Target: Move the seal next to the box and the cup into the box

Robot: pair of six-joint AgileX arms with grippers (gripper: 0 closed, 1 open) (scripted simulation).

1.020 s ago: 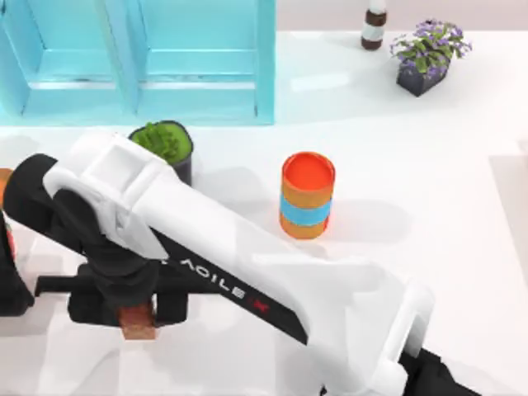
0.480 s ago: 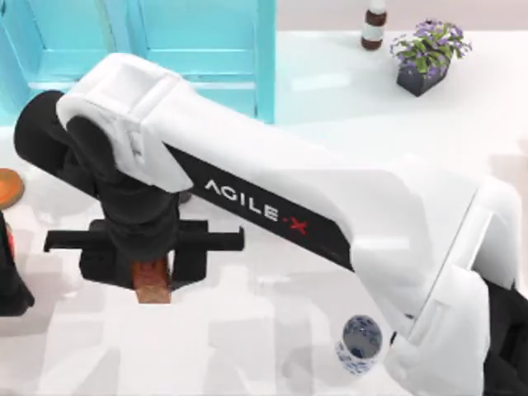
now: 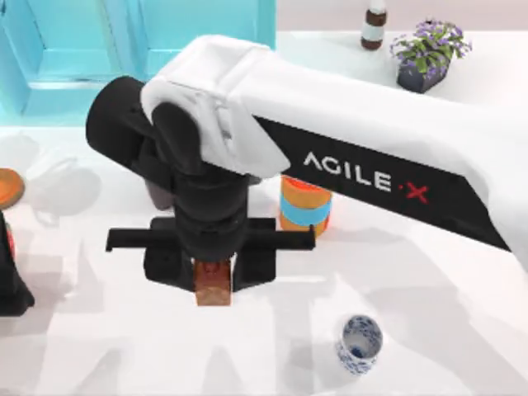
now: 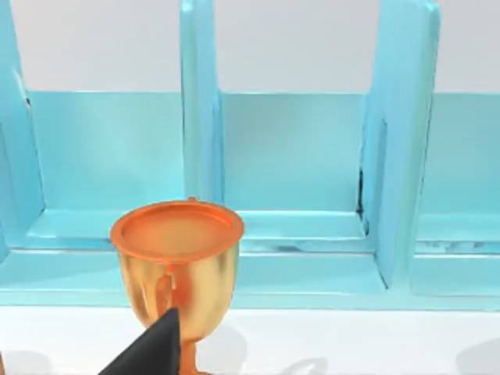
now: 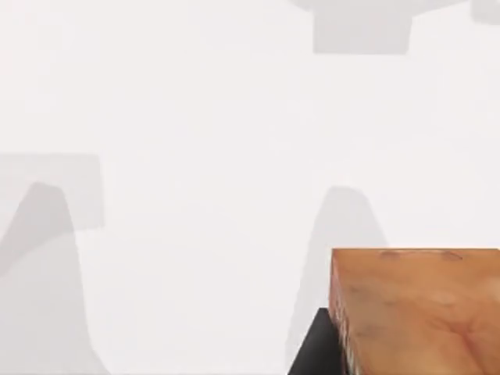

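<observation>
The seal point(image 3: 213, 289), a small reddish-brown block, hangs over the white table at front left of centre, and my right gripper point(image 3: 213, 279) is shut on it. In the right wrist view the seal point(image 5: 414, 308) sits against a black finger point(image 5: 316, 351), with bare table beneath. The cup point(image 3: 360, 342), white with a blue pattern, stands upright near the front edge, to the right of the gripper. At the back left stands the turquoise box point(image 3: 140, 58), whose compartments point(image 4: 289, 156) face the left wrist camera. My left gripper point(image 3: 7, 280) stays parked at the far left edge.
An orange cylinder point(image 3: 305, 210) with a blue band stands just behind the right gripper. An orange goblet point(image 3: 8, 188) point(image 4: 176, 266) is at the far left. At the back right are a purple-flowered plant pot point(image 3: 427, 58) and a small bottle point(image 3: 374, 25).
My right gripper has carried the seal to the right, from the front left toward the middle. The arm has swung back, uncovering the cup and then the orange cylinder.
</observation>
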